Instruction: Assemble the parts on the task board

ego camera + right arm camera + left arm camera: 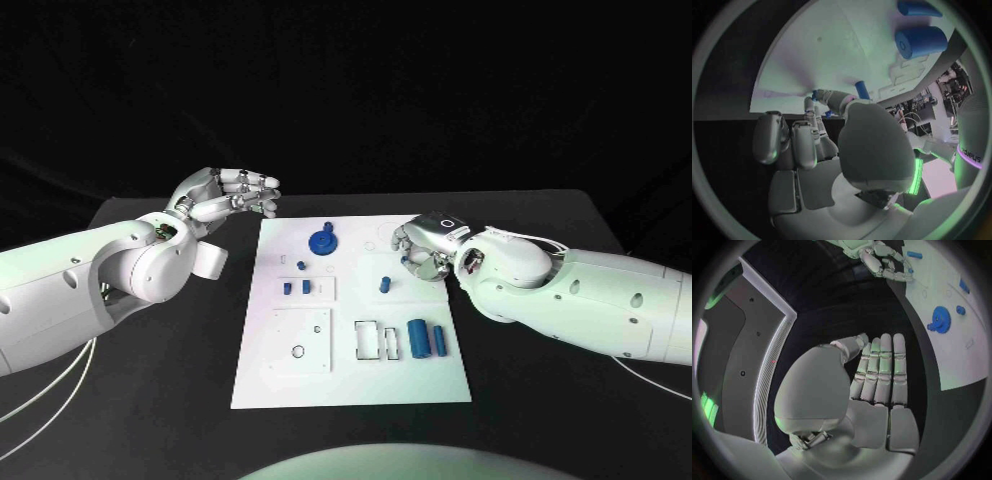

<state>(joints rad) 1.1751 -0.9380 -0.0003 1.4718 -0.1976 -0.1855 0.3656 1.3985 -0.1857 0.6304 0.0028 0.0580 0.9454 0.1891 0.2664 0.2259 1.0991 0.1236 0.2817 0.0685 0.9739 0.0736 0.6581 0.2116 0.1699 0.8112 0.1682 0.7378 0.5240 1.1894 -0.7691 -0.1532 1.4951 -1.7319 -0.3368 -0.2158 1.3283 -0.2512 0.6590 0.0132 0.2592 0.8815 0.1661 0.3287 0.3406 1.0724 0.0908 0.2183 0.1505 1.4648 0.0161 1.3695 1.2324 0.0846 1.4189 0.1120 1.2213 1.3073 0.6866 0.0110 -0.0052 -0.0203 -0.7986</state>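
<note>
Board: flat white rectangular task board [433, 385] mid-table, matte, w/ cut-out slots. On it one blue toothed gear [326, 240] near far edge, two smooth blue cylinders [427, 338] side by side toward near-right corner, several small blue pegs [387, 284] between. Left hand [231, 195] off board's far-left corner, fingers apart, holds nothing. Right hand [423, 245] over board's right edge; grip can't tell.

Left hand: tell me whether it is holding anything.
Empty. The left hand hovers off the task board, fingers side by side, nothing between them.
</note>
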